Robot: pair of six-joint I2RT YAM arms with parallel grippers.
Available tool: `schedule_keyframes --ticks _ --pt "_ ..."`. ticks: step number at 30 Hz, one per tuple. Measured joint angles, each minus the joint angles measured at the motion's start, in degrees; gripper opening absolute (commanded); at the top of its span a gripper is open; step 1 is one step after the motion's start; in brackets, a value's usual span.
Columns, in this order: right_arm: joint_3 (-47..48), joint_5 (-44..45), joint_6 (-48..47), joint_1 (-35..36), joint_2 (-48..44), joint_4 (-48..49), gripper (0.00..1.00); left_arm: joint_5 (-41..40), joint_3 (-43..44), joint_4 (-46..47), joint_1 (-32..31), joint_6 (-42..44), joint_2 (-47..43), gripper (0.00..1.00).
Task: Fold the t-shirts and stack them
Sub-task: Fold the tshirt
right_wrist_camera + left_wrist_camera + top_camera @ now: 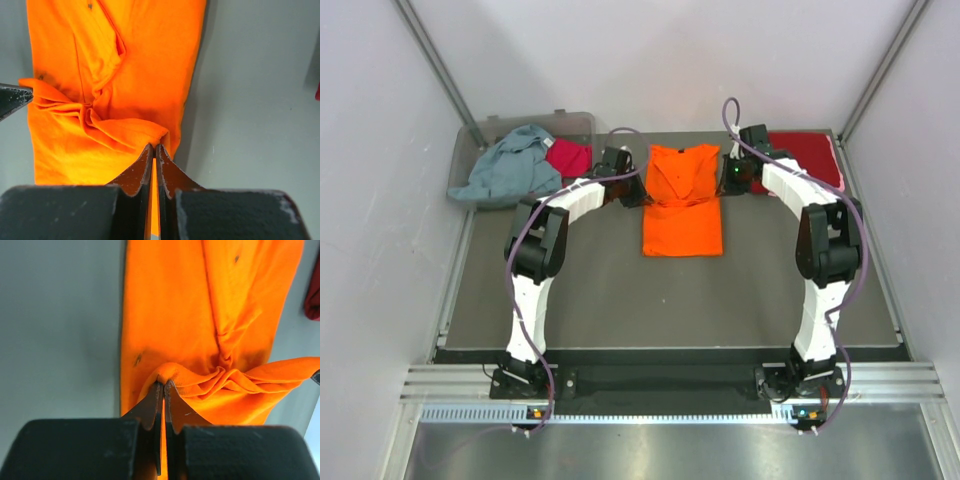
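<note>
- The orange tee is lying at the far middle of the table, between the two arms. It's a narrow strip with the sides tucked in.
- A bunched-up ridge of cloth runs across it from one gripper to the other.
- The left gripper is pinched tight on the tee's left edge. You can see a pucker of orange cloth squeezed right at the tips.
- The right gripper is doing the same on the right edge, with the jaws closed down on a fold of orange.
- The grey-blue tee is crumpled over the clear bin in the far left corner, and the magenta tee is touching its right side.
- The dark red tee is lying flat in the far right corner, with a pink edge peeking out along its right side.
</note>
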Motion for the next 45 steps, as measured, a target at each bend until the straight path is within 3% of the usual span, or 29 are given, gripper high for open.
schedule_keyframes --ticks 17,25,31,39,45 --pt "5.11 -0.76 -0.39 -0.85 5.88 1.25 0.01 -0.35 0.59 3.52 0.92 -0.02 1.07 0.03" --pt "10.75 -1.07 -0.59 -1.36 7.82 -0.24 0.38 -0.94 3.74 1.97 1.22 1.79 2.64 0.31" --pt "6.23 -1.18 -0.96 -2.19 3.48 -1.77 0.48 -2.4 5.18 -4.04 1.44 6.64 -0.11 0.4" --pt "-15.58 -3.82 -1.92 -2.23 -12.83 -3.37 0.5 1.53 -15.63 -3.93 0.68 9.22 -18.62 0.41" --pt "-21.9 -5.68 -2.78 -2.23 -15.1 -1.29 0.48 5.18 -25.92 -2.12 -0.9 9.2 -20.44 0.4"
